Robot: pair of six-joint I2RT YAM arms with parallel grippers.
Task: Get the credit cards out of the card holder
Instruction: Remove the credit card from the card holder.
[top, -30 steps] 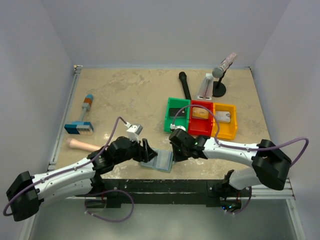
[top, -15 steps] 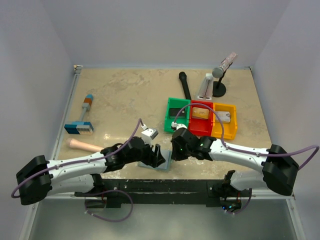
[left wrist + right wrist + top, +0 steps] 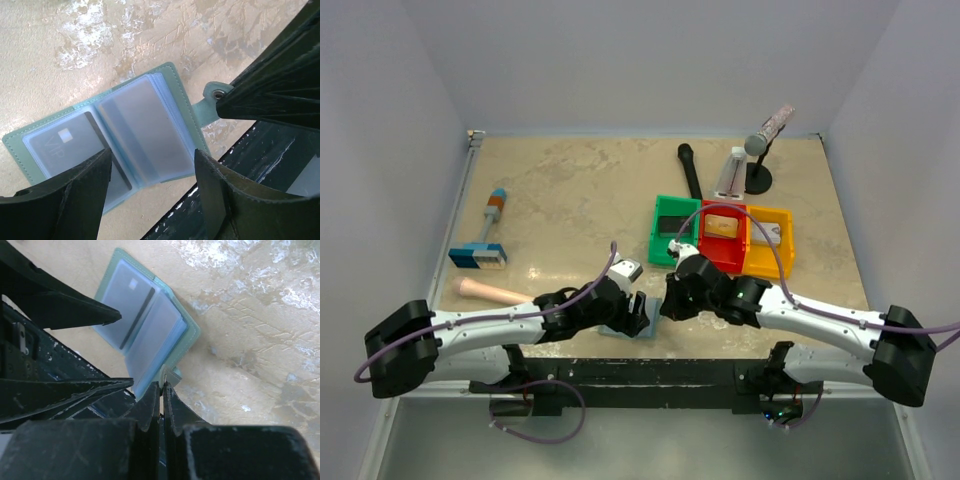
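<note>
The grey-blue card holder (image 3: pixel 125 135) lies open near the table's front edge, its clear sleeves up; it also shows in the top view (image 3: pixel 651 320). A pale card marked VIP (image 3: pixel 60 150) with a dark stripe sits in one sleeve. My left gripper (image 3: pixel 152 167) is open, its fingers hanging over the holder. My right gripper (image 3: pixel 161 385) is shut on the holder's snap tab (image 3: pixel 171 376) at its right edge. A dark card (image 3: pixel 670 222) lies in the green bin, a tan-orange card (image 3: pixel 721 225) in the red bin, a pale card (image 3: pixel 769 234) in the yellow bin.
The black front rail (image 3: pixel 650 372) runs just below the holder. A blue-and-orange block tool (image 3: pixel 480 250) and a pinkish cylinder (image 3: pixel 490 292) lie at the left. A black microphone (image 3: pixel 690 170) and a small stand (image 3: pixel 758 150) are behind the bins.
My left gripper has moved right and now covers most of the holder. My right gripper has stayed at the holder's right edge while rising a little.
</note>
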